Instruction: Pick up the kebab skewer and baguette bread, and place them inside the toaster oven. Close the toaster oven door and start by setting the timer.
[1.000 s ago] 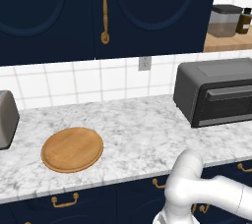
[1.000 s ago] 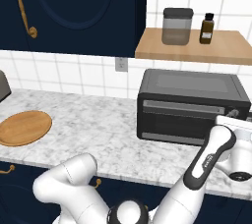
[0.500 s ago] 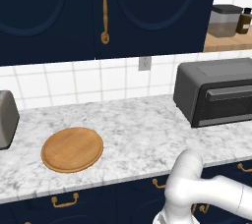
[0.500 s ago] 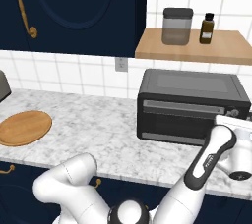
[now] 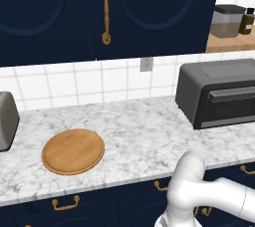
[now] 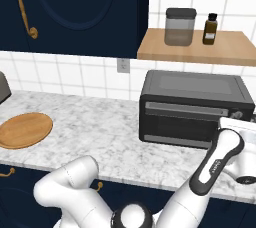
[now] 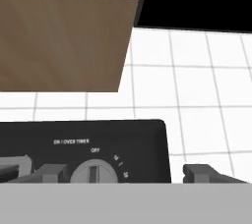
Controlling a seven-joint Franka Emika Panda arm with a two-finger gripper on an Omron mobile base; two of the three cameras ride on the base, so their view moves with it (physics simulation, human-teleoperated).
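**Fingers spread at the timer dial**

Gripper (image 7: 120,173) sits at the bottom of the hand view, its two dark fingertips (image 7: 199,172) set wide apart and clasping nothing, straddling the grey timer knob (image 7: 94,173) on the toaster oven (image 6: 195,108); contact with the knob can't be told. That oven stands at centre right of the right base view, toaster oven door (image 6: 185,124) shut, under the wooden shelf (image 6: 197,47). Over at lower left of the left base view lies the round wooden board (image 5: 73,151).
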